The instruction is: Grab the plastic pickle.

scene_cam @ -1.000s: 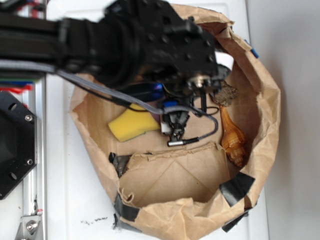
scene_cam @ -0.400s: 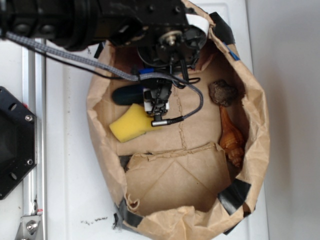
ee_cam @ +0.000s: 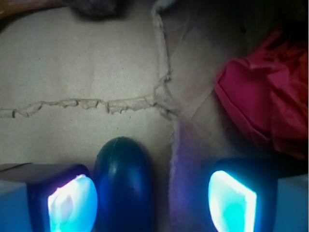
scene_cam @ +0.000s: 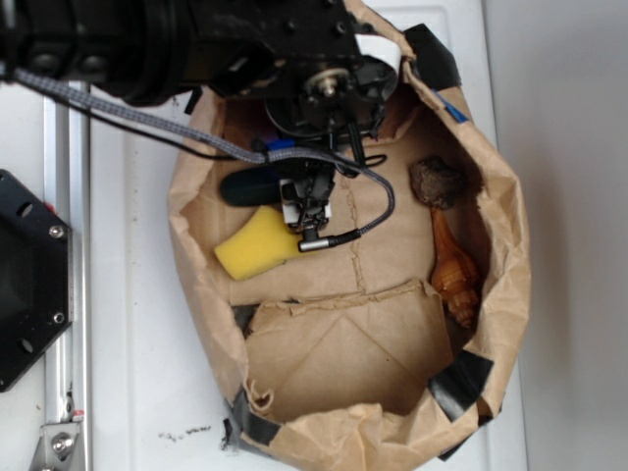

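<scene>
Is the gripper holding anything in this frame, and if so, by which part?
Nothing is held. The gripper is open; the plastic pickle's rounded end lies between the fingers, close to one and apart from the other.

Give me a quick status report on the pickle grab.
Gripper open, low over bag floor. Plastic pickle between fingers, nearer one side, not gripped. Yellow sponge alongside.

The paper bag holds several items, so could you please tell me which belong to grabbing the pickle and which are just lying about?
Part of the job:
- plastic pickle, lying between the open fingers, close to one of them
- gripper

Just lying about:
- yellow sponge
- orange-brown spiral seashell
- dark brown lump
- red crumpled item
- paper bag
</scene>
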Robot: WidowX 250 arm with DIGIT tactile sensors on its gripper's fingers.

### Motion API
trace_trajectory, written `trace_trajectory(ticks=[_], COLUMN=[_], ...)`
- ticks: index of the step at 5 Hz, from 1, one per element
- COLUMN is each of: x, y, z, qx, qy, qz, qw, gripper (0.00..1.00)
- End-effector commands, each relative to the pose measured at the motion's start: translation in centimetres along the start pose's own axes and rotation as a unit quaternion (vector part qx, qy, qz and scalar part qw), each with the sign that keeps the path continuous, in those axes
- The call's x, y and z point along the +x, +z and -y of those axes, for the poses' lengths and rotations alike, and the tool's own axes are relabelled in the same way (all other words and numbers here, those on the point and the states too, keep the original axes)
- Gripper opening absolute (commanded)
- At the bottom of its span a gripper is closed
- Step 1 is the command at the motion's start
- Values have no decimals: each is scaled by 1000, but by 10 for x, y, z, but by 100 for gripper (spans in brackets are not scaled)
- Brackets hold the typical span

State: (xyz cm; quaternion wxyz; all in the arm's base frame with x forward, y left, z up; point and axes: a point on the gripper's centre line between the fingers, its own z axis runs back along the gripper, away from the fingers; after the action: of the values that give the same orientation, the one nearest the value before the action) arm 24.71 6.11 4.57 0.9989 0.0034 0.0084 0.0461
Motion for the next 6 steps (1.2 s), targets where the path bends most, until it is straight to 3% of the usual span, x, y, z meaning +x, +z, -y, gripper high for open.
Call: trace_trajectory(ticks=[1,3,5,6], x=[8,5,6,3], y=[6,-2,-6,-20], z=[15,18,20,22], qx=[-15,12,19,38], qy=[55,36,30,11], qz=[-11,-9,-5,-16], qw=[998,999,999,999], gripper=[100,100,100,100])
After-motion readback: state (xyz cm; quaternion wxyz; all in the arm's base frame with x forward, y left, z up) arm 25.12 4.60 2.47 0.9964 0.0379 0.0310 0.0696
